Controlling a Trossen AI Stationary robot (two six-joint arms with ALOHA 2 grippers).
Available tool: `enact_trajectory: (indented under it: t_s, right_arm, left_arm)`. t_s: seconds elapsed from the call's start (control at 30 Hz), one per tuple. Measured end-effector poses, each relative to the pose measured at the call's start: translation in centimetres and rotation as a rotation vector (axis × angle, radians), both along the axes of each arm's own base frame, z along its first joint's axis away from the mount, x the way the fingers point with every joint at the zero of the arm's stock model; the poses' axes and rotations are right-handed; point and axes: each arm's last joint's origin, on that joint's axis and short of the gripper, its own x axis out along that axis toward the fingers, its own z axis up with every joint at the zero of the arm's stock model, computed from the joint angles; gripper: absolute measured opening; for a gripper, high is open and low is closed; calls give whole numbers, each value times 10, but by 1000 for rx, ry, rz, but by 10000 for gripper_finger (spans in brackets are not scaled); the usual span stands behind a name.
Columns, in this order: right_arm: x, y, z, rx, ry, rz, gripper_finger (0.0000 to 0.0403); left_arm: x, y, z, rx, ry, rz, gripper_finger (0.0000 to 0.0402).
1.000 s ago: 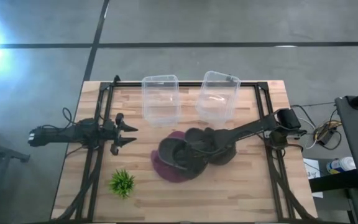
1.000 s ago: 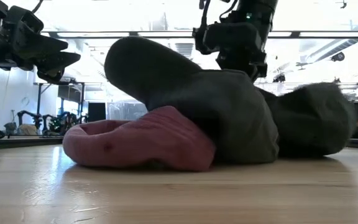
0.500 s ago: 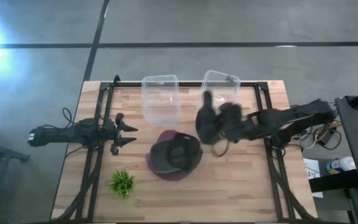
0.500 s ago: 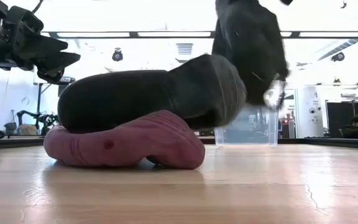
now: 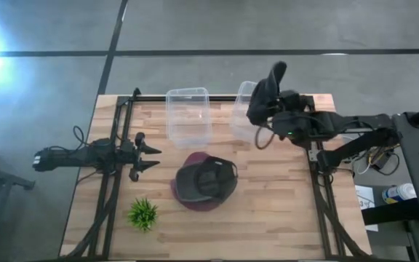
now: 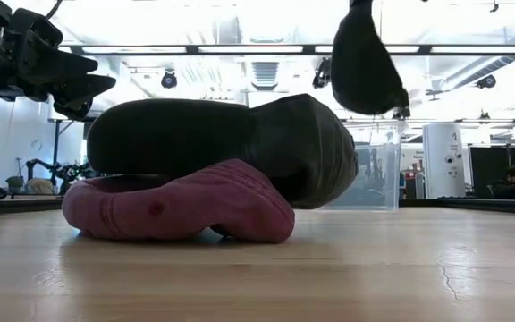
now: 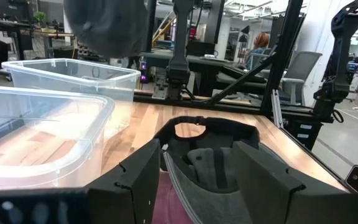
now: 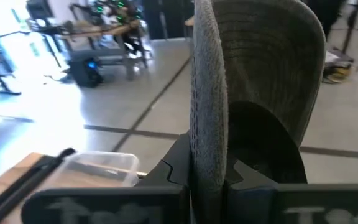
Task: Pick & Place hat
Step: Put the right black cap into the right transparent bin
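Note:
My right gripper is shut on a dark grey cap, held high over the right clear bin. The cap also shows at the top of the low view. A second dark grey cap lies open side up on a maroon cap at the table's middle. In the low view this grey cap rests on the maroon cap. My left gripper waits open and empty at the table's left, pointing at the caps. My right gripper pinches the cap's rim between its two fingers, the rim standing edge-on in the gap. The crown reaches out past the fingers. The cap is lifted clear of the table and of the bin.
A second clear bin stands left of the first at the table's far side. A small green plant stands near the front left. Black frame rails run along the table's left and right sides.
My right gripper has lifted the dark grey cap off the pile at the table's middle and carried it up and toward the far right, over the right bin. The other grey cap has dropped back onto the maroon cap, and the pair has shifted slightly left.

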Motion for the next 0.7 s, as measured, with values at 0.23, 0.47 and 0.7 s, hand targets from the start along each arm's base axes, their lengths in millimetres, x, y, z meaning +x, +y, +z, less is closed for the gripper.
enact_trajectory:
  t_s: [0.23, 0.47, 0.7]
  right_arm:
    - [21, -24, -38, 47, 27, -110, 13]
    - [39, -38, -64, 126, 0, -115, 13]
    - [45, -56, -95, 242, 86, -56, 13]
  left_arm:
    - [0, 0, 0, 9, -1, 0, 195]
    - [0, 0, 0, 35, -4, 0, 195]
    - [0, 0, 1, -59, -7, 6, 195]
